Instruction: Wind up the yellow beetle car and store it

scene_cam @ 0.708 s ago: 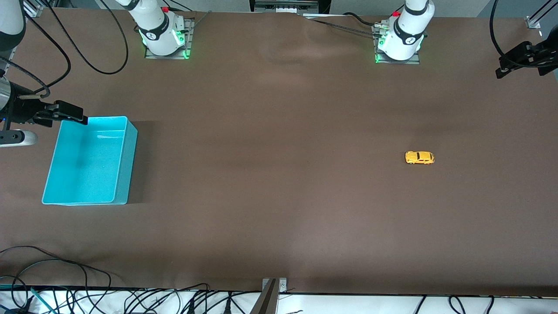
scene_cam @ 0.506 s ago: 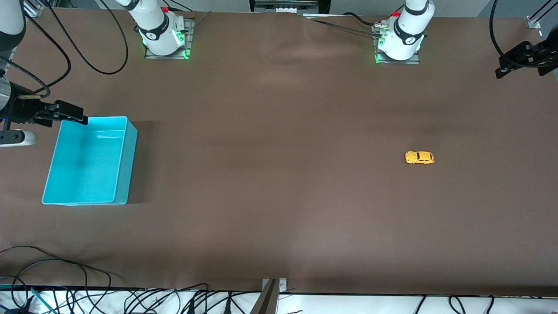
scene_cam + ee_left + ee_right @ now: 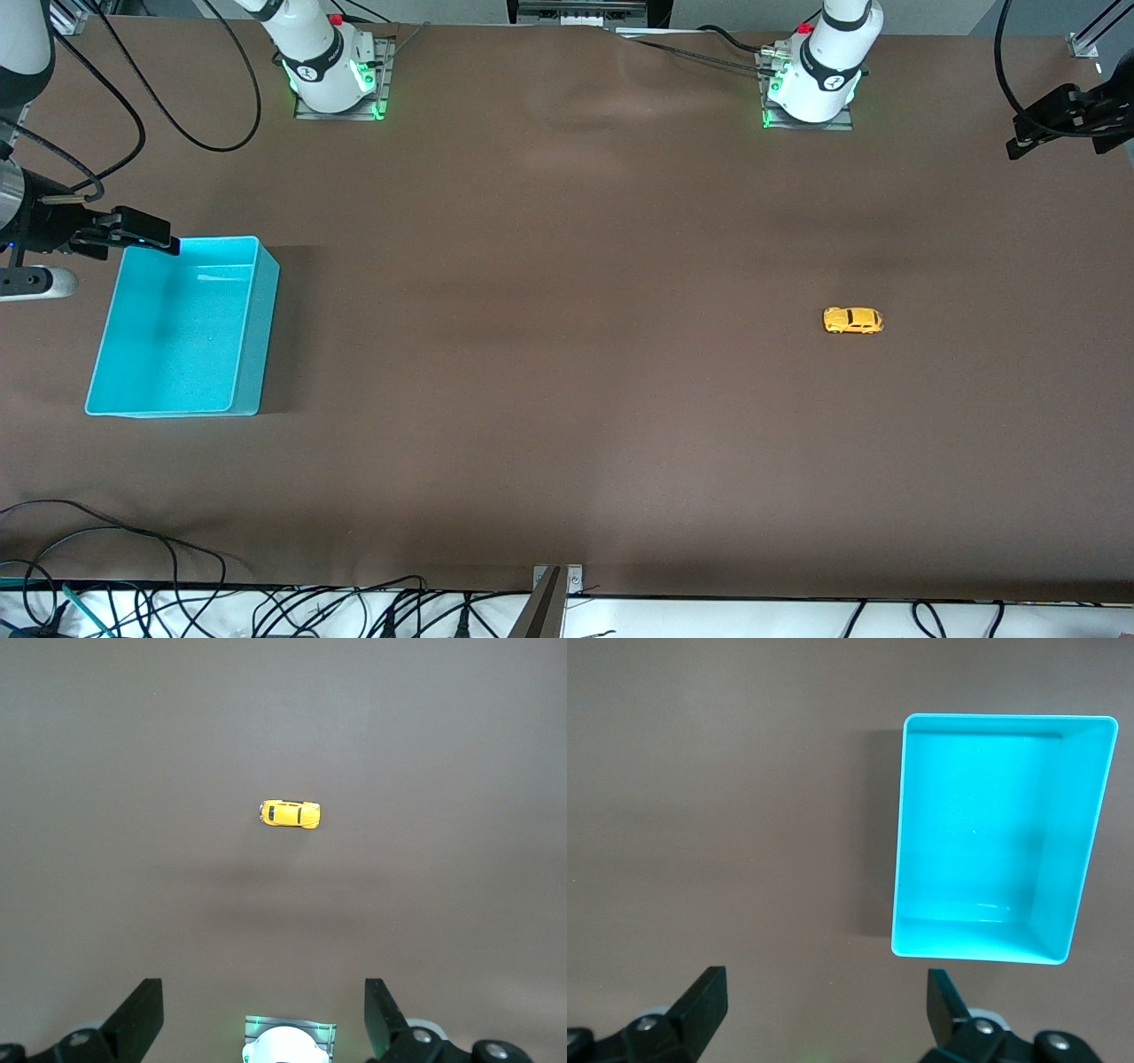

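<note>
The yellow beetle car (image 3: 853, 320) stands on its wheels on the brown table toward the left arm's end. It also shows in the left wrist view (image 3: 291, 814), well apart from the fingers. My left gripper (image 3: 1054, 115) is up in the air over the table's edge at that end, open and empty (image 3: 263, 1019). The turquoise bin (image 3: 257, 328) is empty and sits toward the right arm's end. My right gripper (image 3: 133, 230) hovers by the bin's corner farthest from the front camera, open and empty (image 3: 824, 1010). The right wrist view shows the bin (image 3: 899, 833).
The arm bases (image 3: 332, 80) (image 3: 811, 84) stand along the table's edge farthest from the front camera. Loose cables (image 3: 177, 602) and a metal bracket (image 3: 554, 594) lie at the edge nearest to it. Brown table lies between bin and car.
</note>
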